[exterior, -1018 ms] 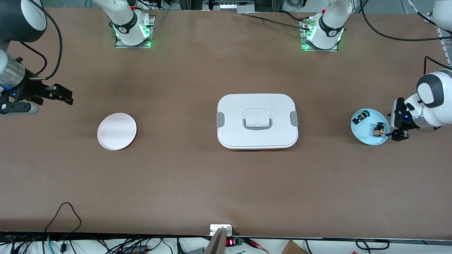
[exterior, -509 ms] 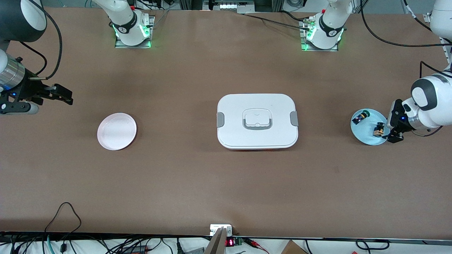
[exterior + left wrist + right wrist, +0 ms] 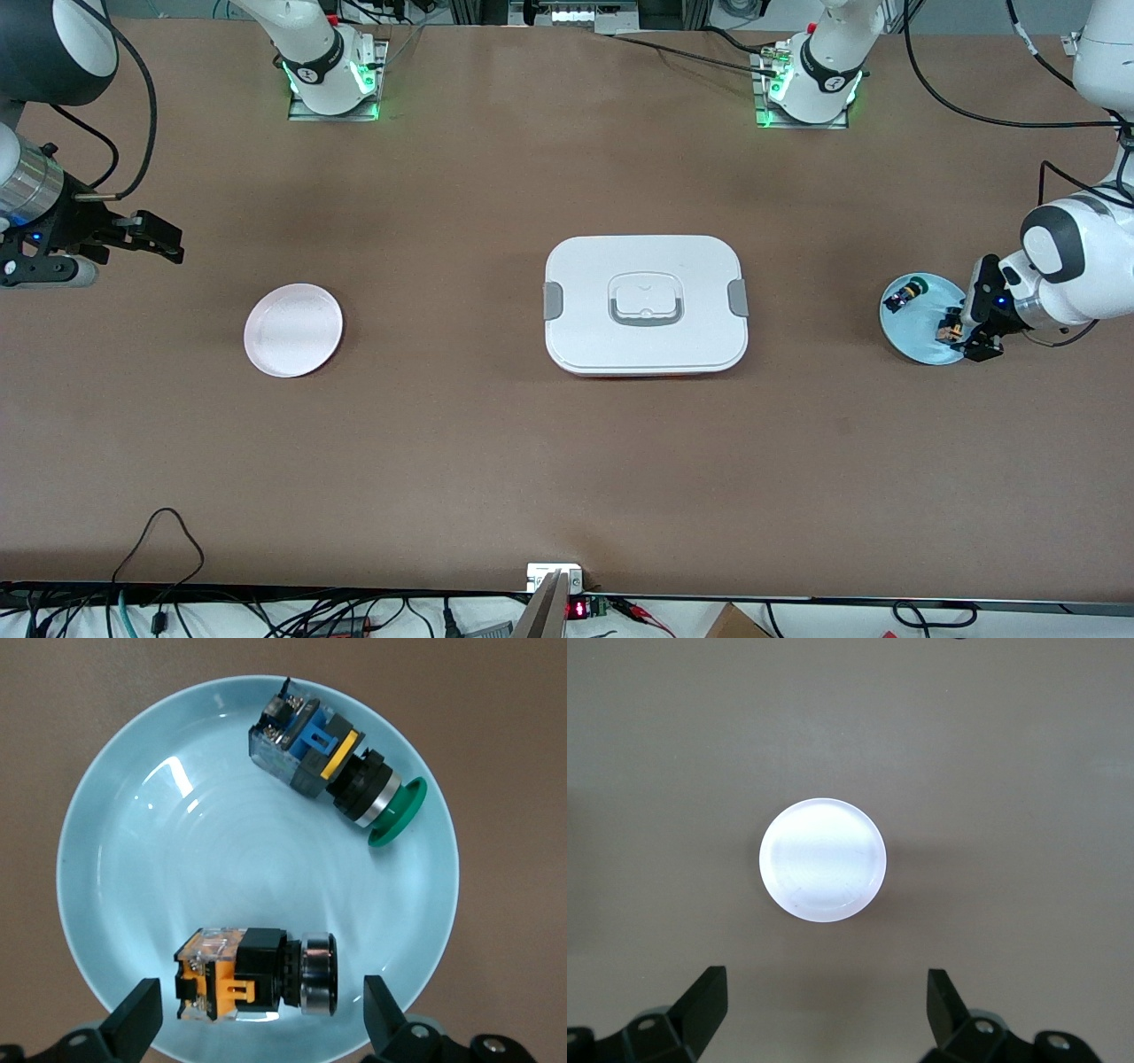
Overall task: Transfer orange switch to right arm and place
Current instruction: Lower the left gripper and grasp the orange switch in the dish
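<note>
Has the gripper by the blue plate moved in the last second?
Yes. The left gripper has slid in over the blue plate, toward the orange switch, its jaws open. Earlier it stood just off the plate's rim.

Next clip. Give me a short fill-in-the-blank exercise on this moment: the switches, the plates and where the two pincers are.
1. The orange switch lies on the ____ plate.
2. The switch beside it has a ____ cap.
3. The left pincer is open, its fingers either side of the ____ switch.
4. The open right pincer waits near the pink plate, which holds ____.

Missing words: blue; green; orange; nothing
</note>
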Robot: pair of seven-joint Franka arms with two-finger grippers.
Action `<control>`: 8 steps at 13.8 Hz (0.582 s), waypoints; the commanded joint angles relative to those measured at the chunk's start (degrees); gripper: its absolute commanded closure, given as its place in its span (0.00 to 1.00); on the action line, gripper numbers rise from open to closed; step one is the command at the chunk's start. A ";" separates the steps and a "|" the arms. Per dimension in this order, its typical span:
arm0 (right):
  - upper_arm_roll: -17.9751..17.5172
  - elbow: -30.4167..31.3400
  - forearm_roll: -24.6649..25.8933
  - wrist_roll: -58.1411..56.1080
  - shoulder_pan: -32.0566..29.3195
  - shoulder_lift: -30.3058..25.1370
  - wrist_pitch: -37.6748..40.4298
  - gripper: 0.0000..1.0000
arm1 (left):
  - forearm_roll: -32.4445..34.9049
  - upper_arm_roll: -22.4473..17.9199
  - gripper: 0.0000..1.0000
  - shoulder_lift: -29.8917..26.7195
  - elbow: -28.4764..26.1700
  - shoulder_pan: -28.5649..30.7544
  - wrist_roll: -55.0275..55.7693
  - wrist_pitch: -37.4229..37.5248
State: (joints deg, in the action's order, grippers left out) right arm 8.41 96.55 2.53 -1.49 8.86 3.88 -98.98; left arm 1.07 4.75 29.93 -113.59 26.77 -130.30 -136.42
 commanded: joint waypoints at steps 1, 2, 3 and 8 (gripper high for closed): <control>0.82 -0.49 -0.59 -0.97 0.81 -0.80 1.51 0.00 | -1.69 0.61 0.00 0.48 -0.75 0.74 -1.97 -1.82; 1.00 -0.58 -0.68 -0.80 0.72 -0.80 1.51 0.00 | -1.69 0.61 0.01 0.48 -0.84 0.74 -1.97 -2.18; 1.08 -0.58 -0.86 -1.32 0.55 -0.80 1.51 0.00 | -1.69 0.61 0.06 0.48 -0.84 0.74 -2.06 -2.18; 1.09 -0.49 -1.47 -1.32 0.72 -0.45 2.47 0.00 | -1.69 0.79 0.78 0.39 -0.84 0.74 -2.06 -2.09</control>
State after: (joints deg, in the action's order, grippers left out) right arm 9.11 96.34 2.30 -1.89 9.03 3.85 -97.55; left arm 1.03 4.86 30.46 -114.08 26.81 -130.30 -137.93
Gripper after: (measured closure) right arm 0.000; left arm 0.278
